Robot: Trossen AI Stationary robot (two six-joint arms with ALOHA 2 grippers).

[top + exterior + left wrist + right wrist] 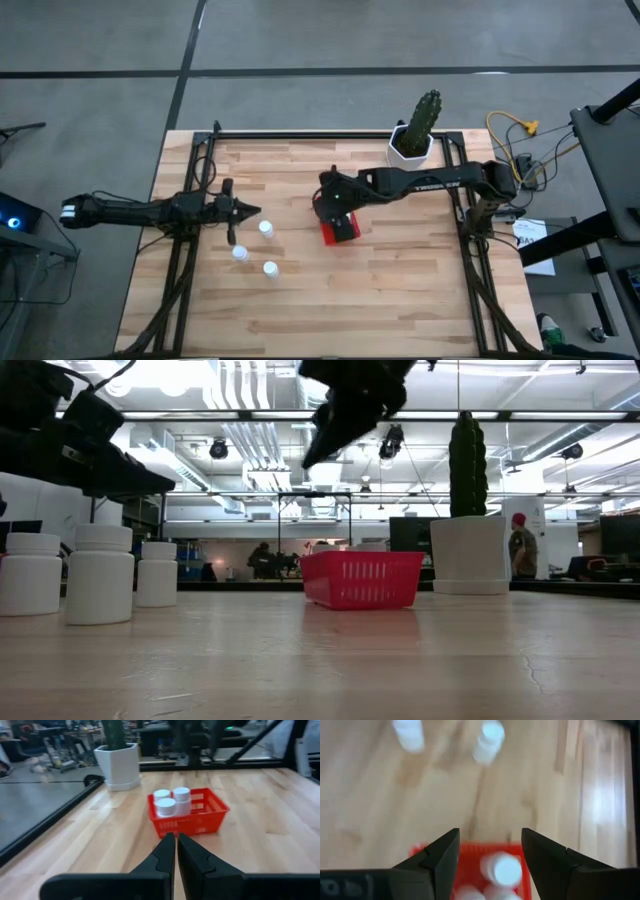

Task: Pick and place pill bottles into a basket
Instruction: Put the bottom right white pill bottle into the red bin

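Left gripper (pixel 250 210) hovering above the table (pixel 400 290), fingers pressed together, empty, just beside three loose pill bottles (pixel 266 229). Farther right, right gripper (pixel 490 852) half open, holding nothing, directly over the red basket (pixel 200 817) with three bottles (pixel 172 802) inside. Cactus pot (pixel 410 145) at the far edge.

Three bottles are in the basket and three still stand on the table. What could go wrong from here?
1. The three loose bottles stand close together beside the left gripper, whose jaws are shut; reaching for one could tip a neighbour.
2. The right gripper hangs open directly over the basket; a low sideways move might catch the rim and shift it.
3. The three bottles inside crowd one end, so another bottle dropped there could land on a cap and bounce out.
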